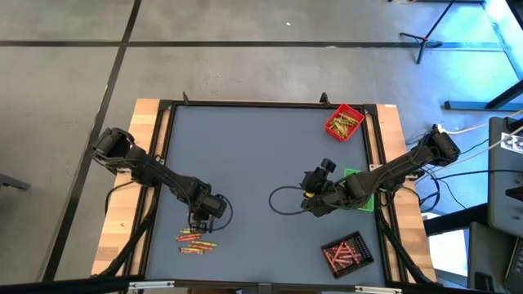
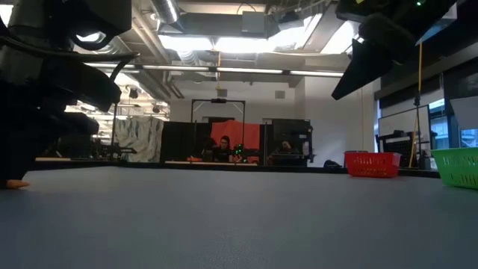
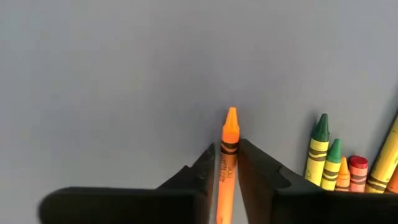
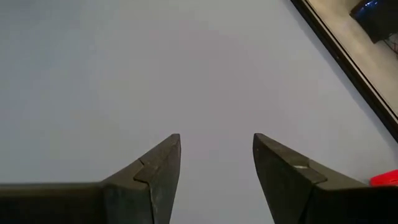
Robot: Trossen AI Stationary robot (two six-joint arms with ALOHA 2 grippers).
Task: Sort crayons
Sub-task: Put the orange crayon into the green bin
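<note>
- Grey matte table (image 1: 253, 163) framed in pale wood, seen from above: left gripper (image 1: 201, 219) low over loose crayons (image 1: 196, 240) near the front edge; right gripper (image 1: 312, 198) beside the green tray (image 1: 364, 201). Red tray (image 1: 344, 122) and black tray (image 1: 346, 252) hold crayons too.
- Low view: dark arm shapes, cut off.
- Left wrist: fingers (image 3: 258, 171) clamped on an orange crayon (image 3: 228, 155), its waxy tip poking out.
- Right wrist: fingers (image 4: 155, 171) apart, holding nothing.

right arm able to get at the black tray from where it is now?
Probably yes. The right gripper hangs open and empty over bare mat, and the black tray sits on its own side with nothing between them. The left gripper is far off, on an orange crayon.
</note>
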